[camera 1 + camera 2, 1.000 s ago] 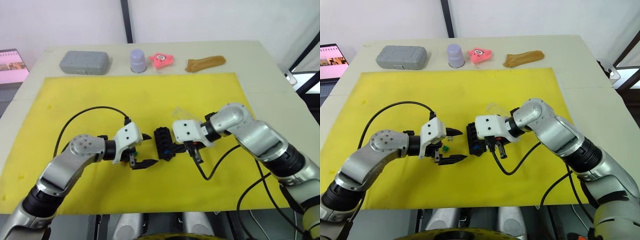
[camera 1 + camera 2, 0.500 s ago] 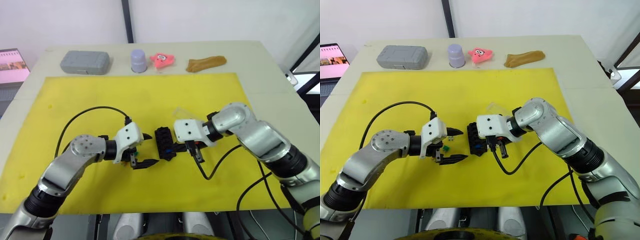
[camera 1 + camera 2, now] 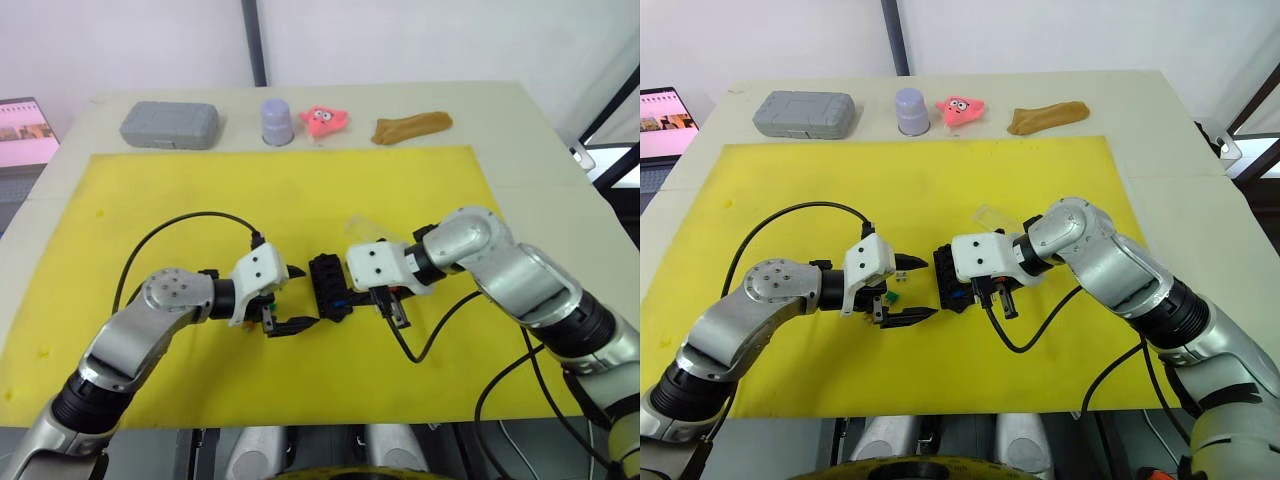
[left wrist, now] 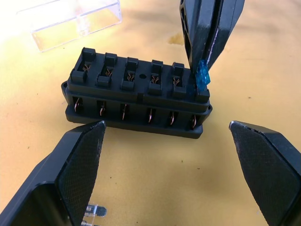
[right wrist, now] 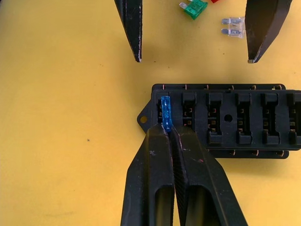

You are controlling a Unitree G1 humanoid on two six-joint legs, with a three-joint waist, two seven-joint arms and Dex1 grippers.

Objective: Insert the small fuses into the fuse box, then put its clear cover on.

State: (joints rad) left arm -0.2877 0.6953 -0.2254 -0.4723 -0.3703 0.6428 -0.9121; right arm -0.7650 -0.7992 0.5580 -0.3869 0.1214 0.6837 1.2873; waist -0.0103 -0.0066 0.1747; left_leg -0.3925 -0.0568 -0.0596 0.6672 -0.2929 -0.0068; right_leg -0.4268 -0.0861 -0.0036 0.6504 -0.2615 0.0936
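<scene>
— At the centre of the frame, what is your right hand [image 5: 170, 134] doing?

— It's pinched tight on a blue fuse [image 5: 165, 114], fingers together, and I've got that fuse standing in the end slot of the fuse box [image 3: 327, 286]. I hold it by its top edge so the blades can go straight down.

— Is it seated?

— I'd judge not fully; it stands proud of the block in the left wrist view, and the other slots look empty.

— And your left hand [image 3: 293, 297]?

— Spread wide, nothing in it, one finger on each side of the near face of the box without touching. I keep it there to brace the block if it slides under the push.

— Where are the rest of the fuses?

— Just left of the box on the yellow mat [image 3: 150, 190], under my left hand: a green fuse [image 5: 193, 9], a clear-grey fuse [image 5: 233, 26], and a sliver of a red one.

— The clear cover [image 3: 992, 216]?

— Lying on the mat just above and right of the box, out of the way until the slots are filled.

— Anything else?

— A grey case [image 3: 169, 124], a lilac cup [image 3: 276, 120], a pink toy [image 3: 323, 118] and a brown lump [image 3: 411, 125] along the worktop's [image 3: 520, 130] upper edge, well apart.
</scene>
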